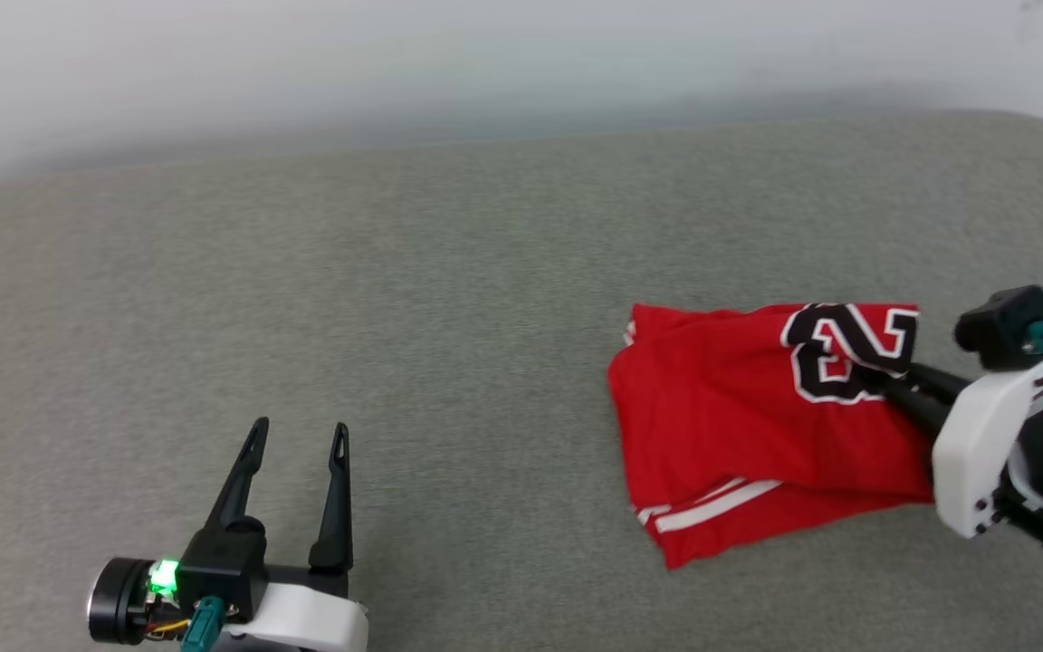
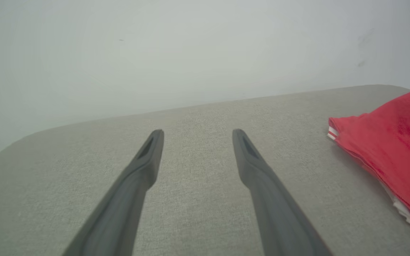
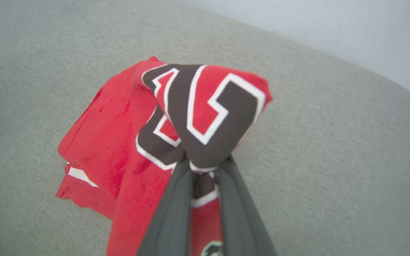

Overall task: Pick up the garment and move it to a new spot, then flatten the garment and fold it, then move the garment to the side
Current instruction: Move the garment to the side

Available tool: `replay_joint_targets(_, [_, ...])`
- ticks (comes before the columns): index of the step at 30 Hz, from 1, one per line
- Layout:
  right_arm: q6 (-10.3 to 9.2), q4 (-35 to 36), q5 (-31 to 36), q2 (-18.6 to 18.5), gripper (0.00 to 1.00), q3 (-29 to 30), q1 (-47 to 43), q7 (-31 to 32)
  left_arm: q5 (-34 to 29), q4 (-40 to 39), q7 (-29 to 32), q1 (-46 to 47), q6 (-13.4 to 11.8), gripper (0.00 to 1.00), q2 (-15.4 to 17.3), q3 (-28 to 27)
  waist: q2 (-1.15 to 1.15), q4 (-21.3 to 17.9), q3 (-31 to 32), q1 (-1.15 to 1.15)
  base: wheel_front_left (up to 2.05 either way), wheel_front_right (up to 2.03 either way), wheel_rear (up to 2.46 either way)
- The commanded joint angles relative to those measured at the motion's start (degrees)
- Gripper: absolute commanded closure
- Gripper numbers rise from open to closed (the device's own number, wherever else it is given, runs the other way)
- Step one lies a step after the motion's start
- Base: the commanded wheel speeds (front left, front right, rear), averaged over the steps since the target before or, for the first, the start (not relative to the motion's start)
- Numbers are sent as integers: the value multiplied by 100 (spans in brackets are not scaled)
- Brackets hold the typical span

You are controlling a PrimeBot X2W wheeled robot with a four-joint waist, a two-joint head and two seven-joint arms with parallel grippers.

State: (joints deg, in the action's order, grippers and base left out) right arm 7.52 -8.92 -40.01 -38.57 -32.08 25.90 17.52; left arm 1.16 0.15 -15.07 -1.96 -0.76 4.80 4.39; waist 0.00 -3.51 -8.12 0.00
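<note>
Grey woven upholstery [image 1: 395, 272] stretches wide across the head view, and on its right side lies the garment [image 1: 739, 435], a red bundle doubled over on itself, white stripes showing at the near edge. Right gripper [image 3: 203, 164] is on it: the two dark fingers are pinched together on a bunch of cloth right at the black, white-outlined print, and the fabric peaks up around the tips. That looks like a grab for a carry. To do it well, I'd say lift straight up first, so the lower layers peel off the upholstery rather than drag. Watch that pinch, too. It seems to take only a fold of the upper layers, so the rest may unfurl and swing. Slow travel, then. Left gripper [image 1: 300, 435] hovers well apart from the garment at lower left, fingers spread wide, nothing between them, free to catch a trailing hem. Open upholstery lies to the left for a landing, and its far edge rounds off against a plain pale wall [image 1: 395, 54].
</note>
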Motion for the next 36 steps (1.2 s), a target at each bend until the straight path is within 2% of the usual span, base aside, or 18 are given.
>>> replay_joint_targets(1, [-7,68,15,-161,100,219,68,2,-55,-89,-12,116,-21,0,28,-32,0,-472,-218,0,0,0,0])
replay_joint_targets(5, [-7,43,99,-341,100,487,136,53,-83,-168,-12,258,5,0,92,-36,0,-720,-430,0,0,0,0])
replay_joint_targets(10, [-8,-239,187,-525,100,751,269,194,-131,-271,-12,436,34,0,161,-5,0,-820,-697,0,0,0,0])
replay_joint_targets(17, [-7,-1079,491,-819,100,1202,597,268,-157,-419,-12,726,97,0,223,127,0,-617,-1108,0,0,0,0])
replay_joint_targets(27, [-8,-2240,971,-1002,100,1842,1137,114,-156,-558,-12,1020,115,0,257,239,0,-279,-1700,0,0,0,0])
replay_joint_targets(31, [-8,-2879,1316,-1189,100,2323,1422,48,-159,-643,-12,1163,119,0,288,293,0,-131,-1948,0,0,0,0])
replay_joint_targets(36, [-8,-3369,1602,-1108,100,2757,1591,-68,-158,-699,-12,1201,83,0,307,316,0,-89,-2034,0,0,0,0])
